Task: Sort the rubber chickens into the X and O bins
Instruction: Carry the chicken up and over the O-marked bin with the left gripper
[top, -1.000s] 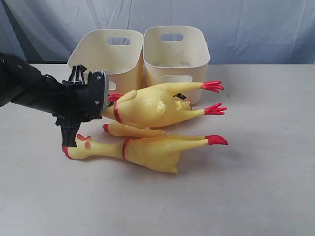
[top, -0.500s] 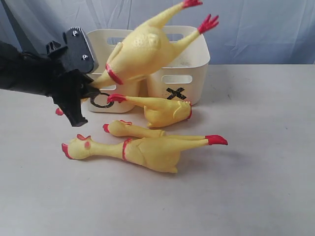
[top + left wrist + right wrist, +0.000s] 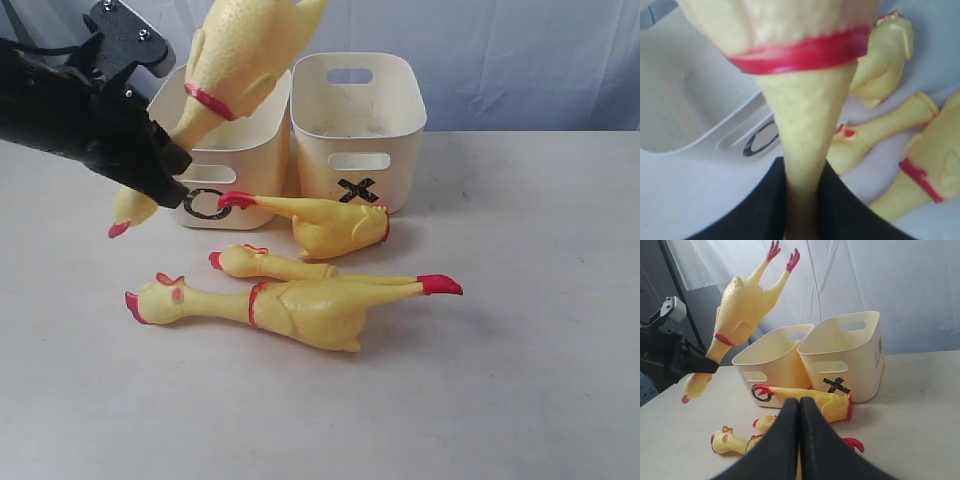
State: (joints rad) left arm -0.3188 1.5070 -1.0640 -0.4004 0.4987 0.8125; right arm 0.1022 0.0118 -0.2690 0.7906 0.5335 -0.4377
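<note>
Fingers (image 3: 760,215) of the left gripper (image 3: 163,165) are clenched on the neck of one long rubber chicken (image 3: 240,50), on the head side of its red neck band (image 3: 800,50). From that grip, in the exterior view, the head (image 3: 132,210) hangs toward seven o'clock. The body slants up toward one o'clock, clear of the table (image 3: 520,350). Its feet run off the top edge there, but the right wrist view shows them (image 3: 782,255) pointing upward.

In the exterior view the body crosses in front of the upper rim of the O bin (image 3: 255,160). Whether it is over the tub's opening cannot be told. The X bin (image 3: 395,140) stands upright just beside the O bin, at its three o'clock, and both black marks face the camera.

The right gripper (image 3: 799,440) has its black fingers pressed together with nothing between them.

Three more pieces lie on the table:
- A leg piece (image 3: 335,228) lies at six o'clock of the X bin, its red foot (image 3: 237,200) reaching toward nine o'clock, up to the O mark (image 3: 205,203).
- A short neck piece (image 3: 270,265) lies at six o'clock of the leg piece.
- A second whole chicken (image 3: 300,305) lies on its side against or just beside the neck piece, head at nine o'clock and red foot at three o'clock.
</note>
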